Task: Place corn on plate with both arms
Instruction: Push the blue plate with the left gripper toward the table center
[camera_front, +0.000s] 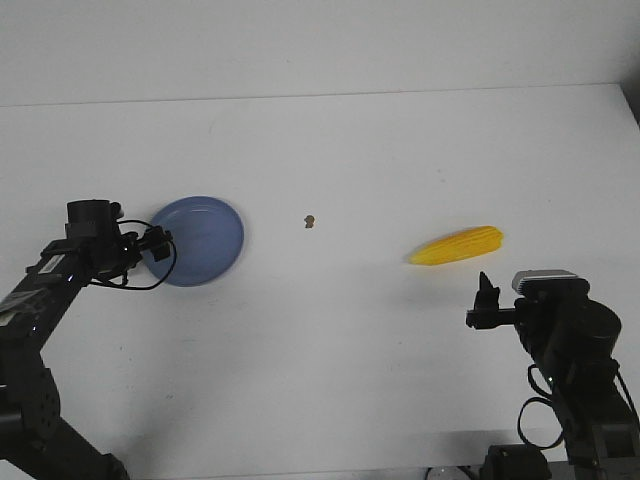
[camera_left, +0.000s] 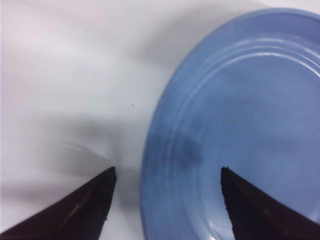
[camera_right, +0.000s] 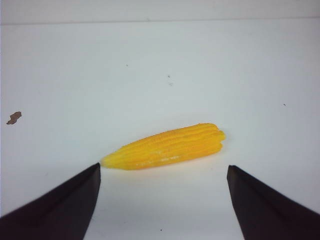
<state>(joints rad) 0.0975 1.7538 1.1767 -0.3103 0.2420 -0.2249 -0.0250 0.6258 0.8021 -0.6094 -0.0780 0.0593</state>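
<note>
Table (camera_front: 350, 380) lies white under us: our left gripper (camera_left: 167, 172) spread wide astride the plate (camera_left: 250, 125) rim, right gripper (camera_right: 162, 167) spread near the corn (camera_right: 167, 146).

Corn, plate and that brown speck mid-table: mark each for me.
corn (camera_front: 457, 246), front view, middle of the cob.
plate (camera_front: 205, 238), front view, bare centre of the dish.
brown speck (camera_front: 310, 221), front view, on the speck itself.

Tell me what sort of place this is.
Probably a robot test bench, not a kitchen: a bare white table against a blank wall, with only a blue plate, one corn cob and two black robot arms over it.
</note>
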